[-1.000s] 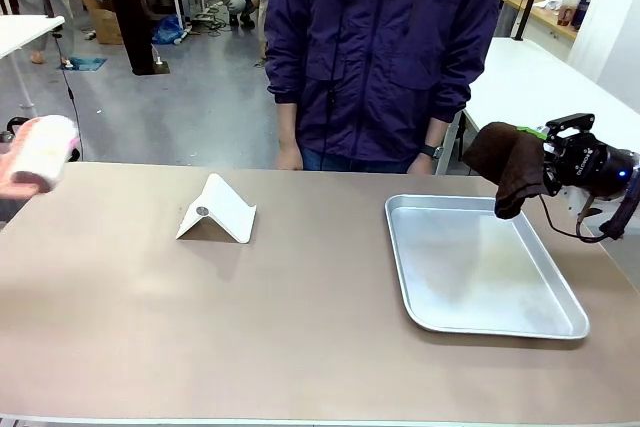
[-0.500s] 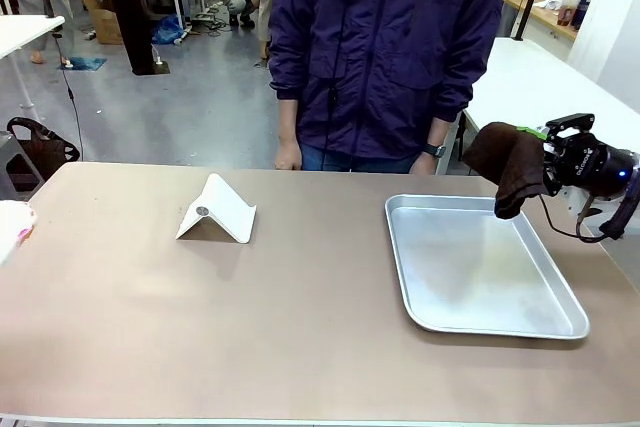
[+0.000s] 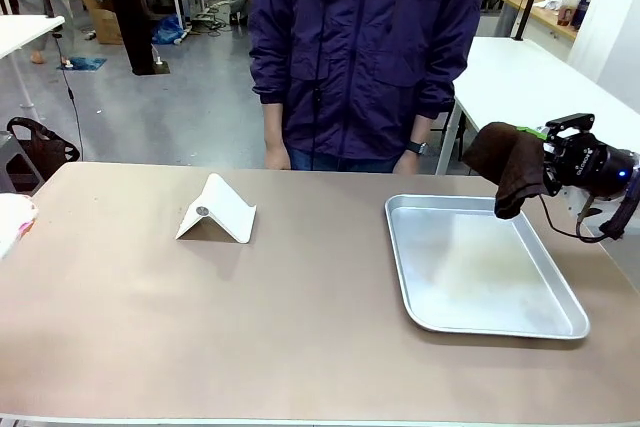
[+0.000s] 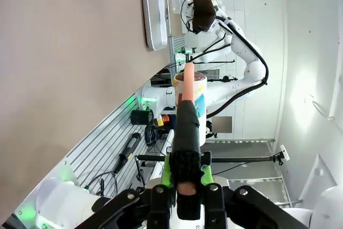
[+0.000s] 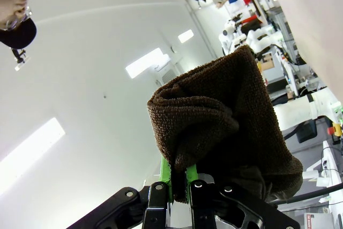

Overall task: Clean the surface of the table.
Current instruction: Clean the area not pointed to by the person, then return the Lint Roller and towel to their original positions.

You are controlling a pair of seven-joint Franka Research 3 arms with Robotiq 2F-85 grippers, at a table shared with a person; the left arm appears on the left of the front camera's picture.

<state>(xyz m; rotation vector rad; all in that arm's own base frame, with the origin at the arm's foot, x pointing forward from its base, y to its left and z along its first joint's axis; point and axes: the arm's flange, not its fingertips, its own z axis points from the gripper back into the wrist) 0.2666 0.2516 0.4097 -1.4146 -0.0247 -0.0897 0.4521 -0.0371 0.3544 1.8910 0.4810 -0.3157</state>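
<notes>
I had the right gripper clamped on a dark brown cloth, holding it up in the air just above the far right corner of the metal tray. In the right wrist view the green pads pinched a fold of that cloth while the rest bunched above them, so I judged the grip firm enough for wiping.

The table stretched out brown and flat under everything, with the tray sitting on its right half. A white folded stand stood well left of the tray, toward the far edge, and my guess was that both would have to be worked around.

My left gripper was closed tight on the handle of a lint roller, one finger on each side, off the table edge farthest from the tray. The roller's pale edge showed at the front view's left margin.

A person stood at the far side, behind the tray's left end, hands hanging clear of the table.

No cloth touched the top, so I reckoned the wiping had not begun.
</notes>
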